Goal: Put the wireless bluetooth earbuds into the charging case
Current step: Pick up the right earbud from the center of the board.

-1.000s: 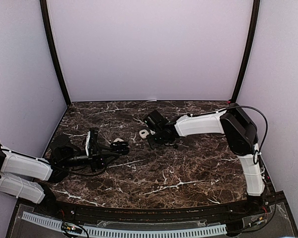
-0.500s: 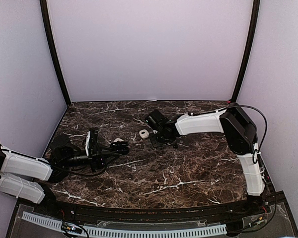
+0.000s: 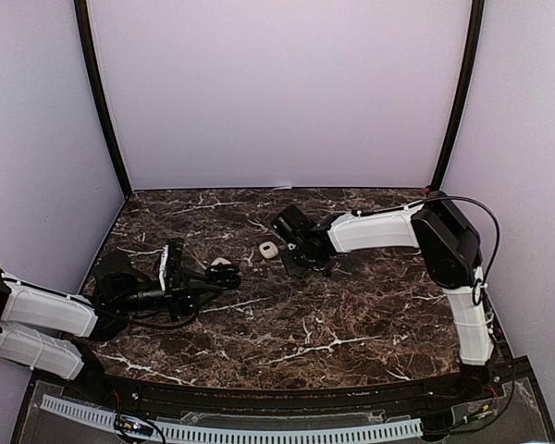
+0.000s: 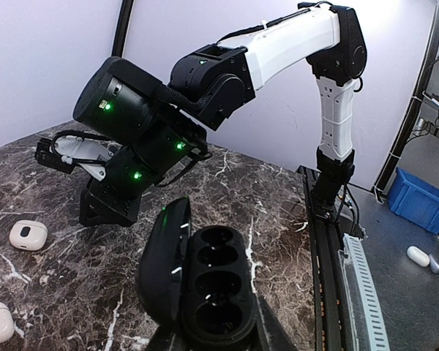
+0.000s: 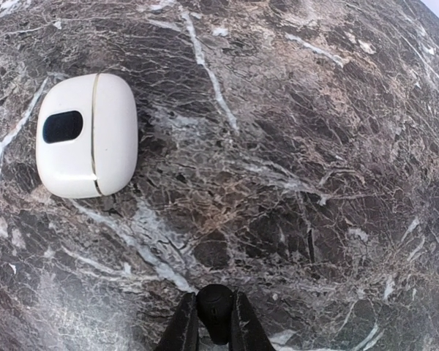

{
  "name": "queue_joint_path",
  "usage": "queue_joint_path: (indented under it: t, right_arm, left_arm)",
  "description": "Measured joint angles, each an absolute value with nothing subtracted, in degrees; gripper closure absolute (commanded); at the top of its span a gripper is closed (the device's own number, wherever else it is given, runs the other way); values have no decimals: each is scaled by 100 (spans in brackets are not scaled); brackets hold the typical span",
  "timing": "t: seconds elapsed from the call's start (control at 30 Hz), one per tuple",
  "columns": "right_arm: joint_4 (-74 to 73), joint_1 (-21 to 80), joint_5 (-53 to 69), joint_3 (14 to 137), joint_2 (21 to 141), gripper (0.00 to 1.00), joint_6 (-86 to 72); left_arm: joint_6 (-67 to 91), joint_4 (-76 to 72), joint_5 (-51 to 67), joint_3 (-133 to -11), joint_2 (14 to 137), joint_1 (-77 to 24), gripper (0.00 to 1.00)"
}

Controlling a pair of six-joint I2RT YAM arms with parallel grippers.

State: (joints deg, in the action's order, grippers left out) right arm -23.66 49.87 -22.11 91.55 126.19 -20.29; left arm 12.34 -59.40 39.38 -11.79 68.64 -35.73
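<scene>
My right gripper [image 5: 213, 323]: jaws drawn in on a small dark roundish thing, which I take for a black earbud [image 5: 215, 306]. It is pinched at my fingertips, low over the marble table [image 5: 314, 146].
My left gripper [image 4: 216, 335]: clamped on the black charging case [image 4: 212, 289], which I hold above the table.
Case: its lid [image 4: 163, 263] is swung open to one side, and the wells [image 4: 218, 272] face my left wrist camera.
Wells: every hollow I can see looks empty, with no bud seated.
Near my right fingers: a closed white case [image 5: 88, 135] lies on the marble, apart from the bud.
Between my arms: in the top view that white case sits just beside my right gripper, on the side towards my left one. My two grippers are well apart.
Done, as I judge: case open and in hand, one bud in my grip.
Left to do: carry the bud across, line it up over a well and seat it. I see no other bud in these views.
</scene>
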Motion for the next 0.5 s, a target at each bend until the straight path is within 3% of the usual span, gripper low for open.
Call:
queue_joint_path:
  t: [0.5]
  right_arm:
    - [-2364, 4987, -1957, 8836, 12055, 100, -2005]
  left_arm:
    - [1229, -5937, 3979, -1184, 6932, -3573, 85]
